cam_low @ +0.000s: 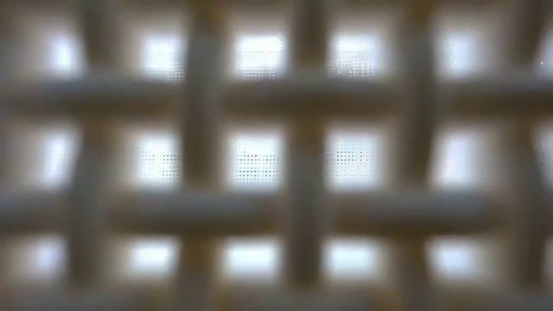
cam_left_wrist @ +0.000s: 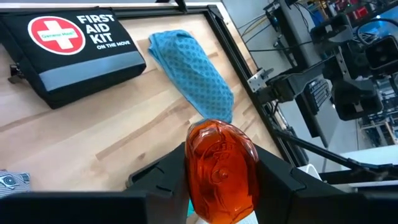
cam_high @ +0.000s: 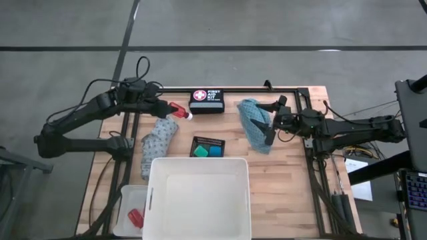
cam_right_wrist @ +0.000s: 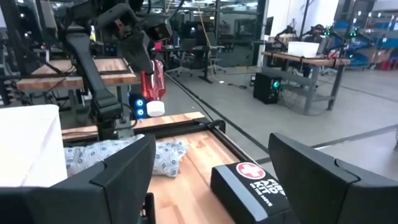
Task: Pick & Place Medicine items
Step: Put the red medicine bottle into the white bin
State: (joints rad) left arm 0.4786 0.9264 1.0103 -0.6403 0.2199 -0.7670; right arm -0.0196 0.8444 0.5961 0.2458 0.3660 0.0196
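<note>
My left gripper (cam_high: 173, 108) hangs over the table's far left part, shut on a small red bottle (cam_left_wrist: 221, 158) with a white cap (cam_right_wrist: 155, 109). Below it a grey patterned cloth (cam_high: 159, 140) lies flat on the wood. A teal cloth (cam_high: 252, 121) lies crumpled on the right. My right gripper (cam_high: 268, 124) hovers over it, open, pointing level toward the left, with nothing between its fingers (cam_right_wrist: 118, 174). A green tub (cam_high: 200, 152) and a blue tub (cam_high: 214, 151) sit in the black mesh tray (cam_high: 208, 141). My left gripper pinches the bottle's red body (cam_left_wrist: 193, 168) between its two fingers, one on each side. The fingers slant down from the table's left. The bottle is lifted clear of the table, tilted, with its white cap end (cam_high: 189, 116) lowest.
A black first aid kit (cam_high: 207, 101) lies at the far edge. A big white tub (cam_high: 197, 197) fills the near middle. Left of it a small clear box (cam_high: 133, 208) holds another red bottle (cam_high: 135, 217). A blurred grid close to the lens (cam_low: 276, 155) fills the low view.
</note>
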